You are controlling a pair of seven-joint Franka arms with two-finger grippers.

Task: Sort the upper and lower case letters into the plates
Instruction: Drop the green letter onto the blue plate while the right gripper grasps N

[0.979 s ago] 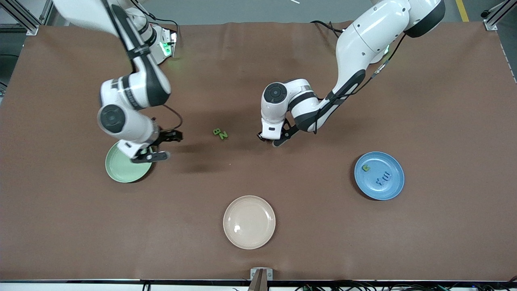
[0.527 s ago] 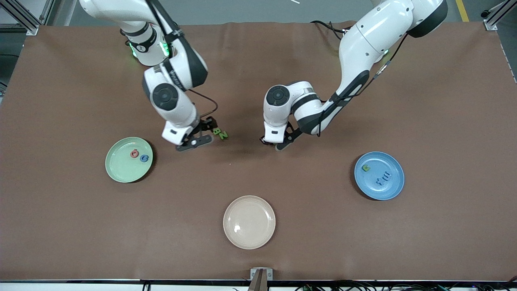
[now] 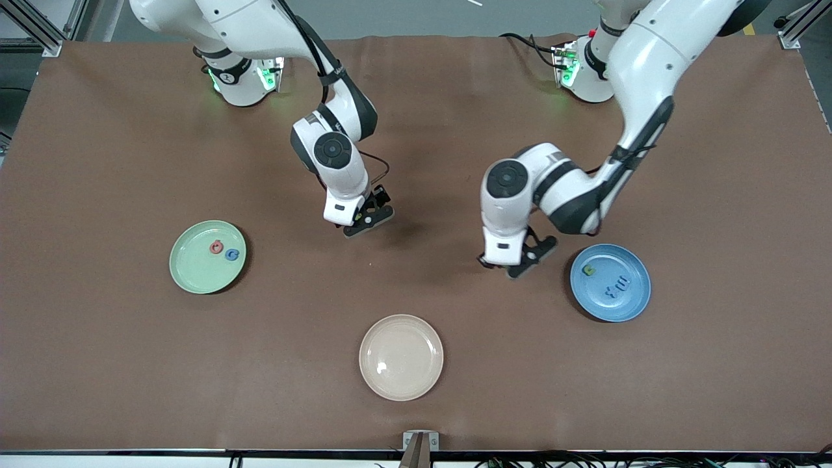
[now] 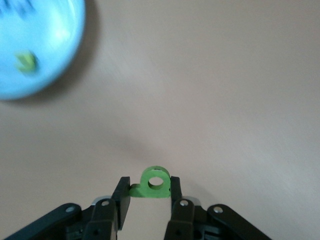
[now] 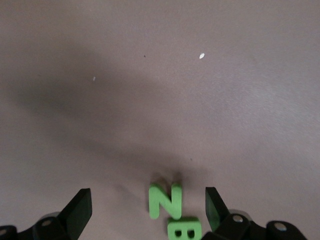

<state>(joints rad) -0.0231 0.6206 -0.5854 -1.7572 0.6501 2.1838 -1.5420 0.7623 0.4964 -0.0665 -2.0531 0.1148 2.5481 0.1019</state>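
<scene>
Left gripper (image 3: 517, 265) over the desk (image 3: 715, 162) beside the blue plate (image 3: 634, 305), fingers (image 4: 123, 191) clamping a green letter (image 4: 154, 183), right gripper (image 3: 365, 220) over green N (image 5: 165, 200) and B (image 5: 183, 229), fingers spread wide, mint plate (image 3: 192, 273) holding red and blue letters.

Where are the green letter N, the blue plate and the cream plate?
Green letter N (image 5: 165, 200), right wrist view, on its diagonal stroke.
Blue plate (image 3: 634, 299), front view, on a bare part near its rim.
Cream plate (image 3: 401, 357), front view, on its bare middle.
</scene>
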